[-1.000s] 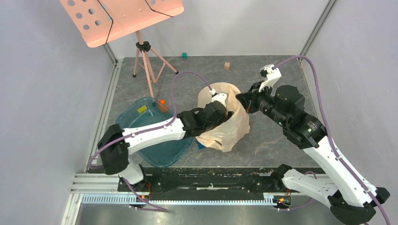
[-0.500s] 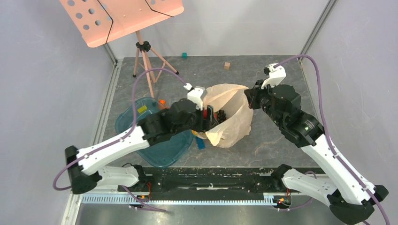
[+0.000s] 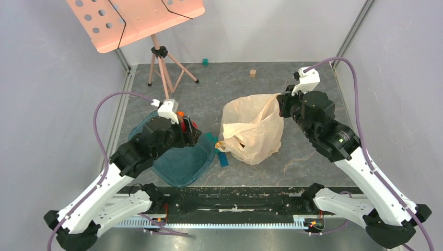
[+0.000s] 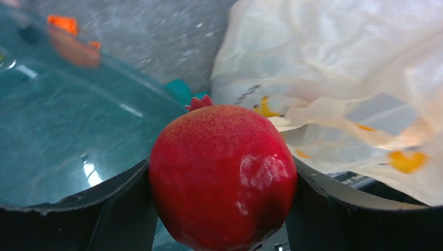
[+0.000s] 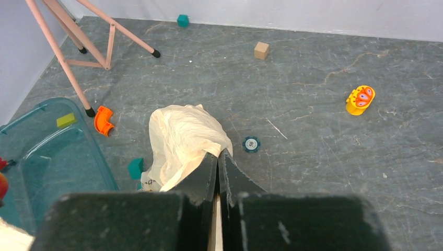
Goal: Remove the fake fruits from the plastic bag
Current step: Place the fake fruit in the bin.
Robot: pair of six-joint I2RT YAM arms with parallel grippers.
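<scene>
Left fingers (image 4: 117, 212) parted, gripping — right fingers (image 5: 202, 180) pinched nearly together.

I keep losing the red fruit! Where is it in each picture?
Top view: left of centre, the red fruit in the left gripper, over the teal tray.
Left wrist view: fills the middle, between the fingers.
Right wrist view: only a red sliver at the far left edge, probably it.
Shared landmark: the plastic bag, in all three.

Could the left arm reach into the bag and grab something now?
Probably not: the left gripper is shut on a red fruit, beside the bag. It would have to drop that first. The right gripper holds the bag's edge.
</scene>
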